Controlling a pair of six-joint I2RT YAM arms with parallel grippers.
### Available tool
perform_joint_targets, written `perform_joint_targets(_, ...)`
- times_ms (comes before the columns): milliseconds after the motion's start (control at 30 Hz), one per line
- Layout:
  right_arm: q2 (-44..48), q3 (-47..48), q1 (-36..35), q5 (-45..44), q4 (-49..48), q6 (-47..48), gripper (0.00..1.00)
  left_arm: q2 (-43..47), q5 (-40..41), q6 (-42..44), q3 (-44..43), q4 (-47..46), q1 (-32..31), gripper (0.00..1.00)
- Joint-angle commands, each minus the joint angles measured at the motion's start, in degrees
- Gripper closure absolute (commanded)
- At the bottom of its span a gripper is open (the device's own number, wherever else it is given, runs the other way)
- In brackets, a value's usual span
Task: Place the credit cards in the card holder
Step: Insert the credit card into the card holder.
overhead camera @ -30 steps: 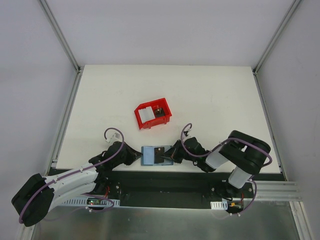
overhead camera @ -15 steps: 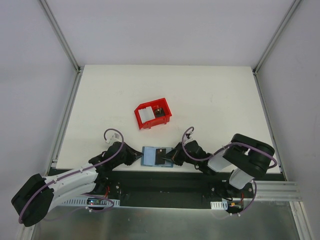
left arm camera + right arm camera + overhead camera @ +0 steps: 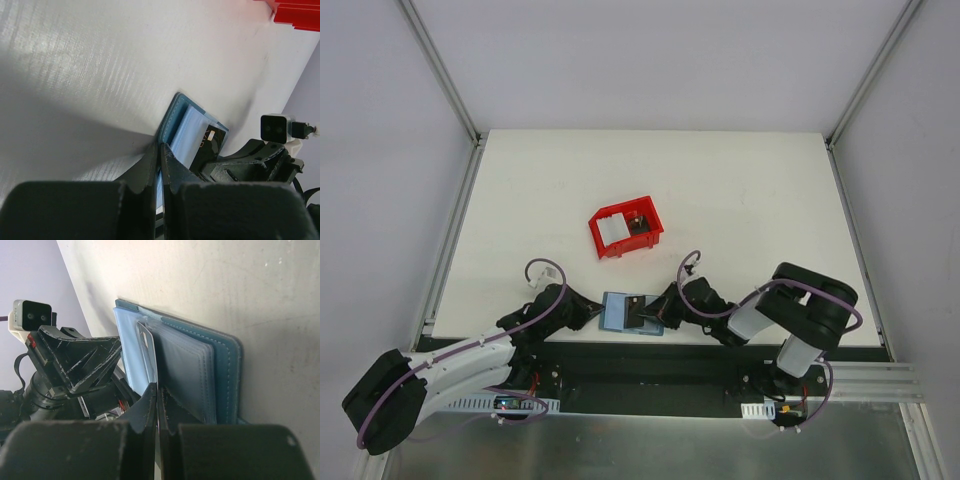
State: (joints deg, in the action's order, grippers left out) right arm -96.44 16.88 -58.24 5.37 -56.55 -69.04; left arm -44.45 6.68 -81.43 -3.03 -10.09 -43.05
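Left gripper (image 3: pixel 594 314) fingers together, pinching the left edge of the card holder (image 3: pixel 616 311); holder lies open at the near edge of the table (image 3: pixel 520 200), between both grippers; red bin (image 3: pixel 620 247) farther back holds a white card (image 3: pixel 612 229) and another dark one; dark credit card (image 3: pixel 643 313) sits on the holder's right half, clamped edge-on in the right gripper (image 3: pixel 660 312).

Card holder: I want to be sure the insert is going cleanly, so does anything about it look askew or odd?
Slightly. The card holder lies a little skewed to the near edge of the table, pinched by the left gripper. The dark card in the right gripper sticks out, not fully seated in a pocket.
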Motion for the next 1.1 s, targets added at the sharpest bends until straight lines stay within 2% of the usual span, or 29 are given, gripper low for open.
perform_joint_targets(0,-2.25,-0.10,0.49,1.83,1.45,0.74,0.99,0.50,1.85,-1.10,1.97,-0.11,0.24,1.00)
perform_joint_targets(200,-0.86,1.83,4.09,2.54,3.10,6.18,0.99,2.78,1.94,-1.89,2.59,0.15,0.24,1.00)
perform_joint_targets(267,1.16,4.20,5.50,3.68,8.36,10.74,0.99,3.84,2.02,-1.98,2.59,0.33,0.07,1.00)
perform_joint_targets(400,6.96,10.52,5.50,1.15,26.72,19.53,0.98,5.95,3.95,-1.72,1.62,1.21,-1.42,1.00)
perform_joint_targets(500,7.85,12.82,5.59,1.04,31.76,22.54,0.92,5.34,5.36,-1.45,0.83,1.82,-2.13,1.00)
perform_joint_targets(667,2.67,15.45,5.68,6.31,31.16,22.19,0.86,1.39,4.75,-1.89,0.13,1.56,-2.22,1.00)
perform_joint_targets(733,1.52,15.72,5.68,7.02,30.72,22.01,0.81,0.68,4.40,-1.45,-0.05,1.47,-2.22,1.00)
perform_joint_targets(867,3.54,15.02,5.77,5.45,31.41,22.89,0.68,1.81,4.57,-1.63,1.00,1.65,-2.22,1.00)
perform_joint_targets(1067,5.74,16.69,5.77,3.42,38.00,26.66,0.62,2.96,4.57,-2.24,2.59,1.82,-2.13,1.00)
